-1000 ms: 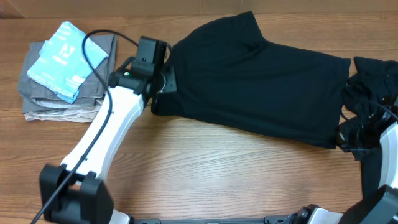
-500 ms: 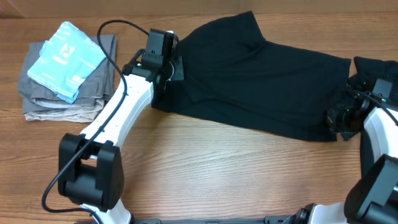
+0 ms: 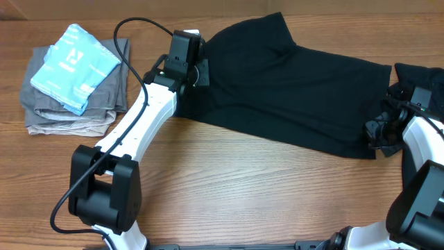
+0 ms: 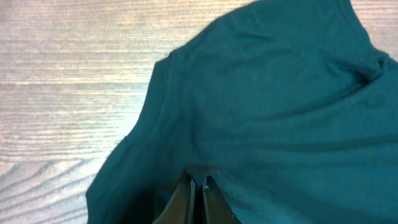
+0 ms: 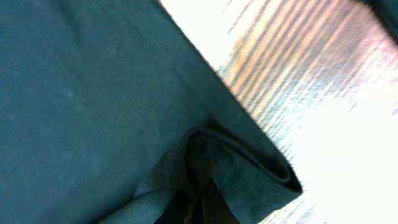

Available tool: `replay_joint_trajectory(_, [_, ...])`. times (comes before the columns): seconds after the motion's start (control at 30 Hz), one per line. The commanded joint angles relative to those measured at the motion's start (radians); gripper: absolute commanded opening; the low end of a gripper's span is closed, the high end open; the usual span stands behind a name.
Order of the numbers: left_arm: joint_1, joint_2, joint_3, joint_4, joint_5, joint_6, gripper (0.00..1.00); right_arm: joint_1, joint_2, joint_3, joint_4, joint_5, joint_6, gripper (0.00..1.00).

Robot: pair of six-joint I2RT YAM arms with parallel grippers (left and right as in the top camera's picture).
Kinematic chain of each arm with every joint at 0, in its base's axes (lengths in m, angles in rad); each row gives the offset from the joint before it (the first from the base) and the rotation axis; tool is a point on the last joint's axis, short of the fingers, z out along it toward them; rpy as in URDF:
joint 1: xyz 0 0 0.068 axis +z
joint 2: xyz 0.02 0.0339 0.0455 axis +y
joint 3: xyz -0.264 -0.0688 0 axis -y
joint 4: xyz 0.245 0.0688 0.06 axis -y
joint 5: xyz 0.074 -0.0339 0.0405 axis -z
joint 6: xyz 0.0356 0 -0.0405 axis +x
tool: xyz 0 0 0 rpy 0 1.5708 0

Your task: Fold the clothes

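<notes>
Running off the overhead view's right edge, a second dark heap (image 3: 420,80) just right of the black garment (image 3: 291,97) is cut short and hard to read. Both pairs of fingertips are partly buried in cloth. Glare bleaches the wood in the right wrist view. The wood-grain surface (image 3: 263,187) carries the garment spread flat, its long axis left to right and sloping slightly nearer at the right, one sleeve pointing away. The left fingers (image 4: 180,202) are clenched on its left end, and the right fingers (image 5: 217,211) are clenched on its folded right corner. Well left of it, a light-blue folded garment (image 3: 73,66) tops grey folded garments (image 3: 69,114).
</notes>
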Motion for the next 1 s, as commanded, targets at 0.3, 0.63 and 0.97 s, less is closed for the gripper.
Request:
replay_joint_trajectory(0.3, [-0.018,0.113,0.026,0.072,-0.039,0.023,0.04,0.003,0.007,0.013,0.015,0.1,0.047,0.04])
replay_joint_trajectory(0.63, [-0.016,0.19,0.026,0.175,-0.039,0.021,0.17,0.003,0.013,-0.015,0.1,0.1,0.047,0.06])
replay_joint_trajectory(0.97, [-0.016,0.146,0.109,0.147,0.033,0.023,0.64,0.003,0.012,0.003,0.151,0.013,-0.016,0.61])
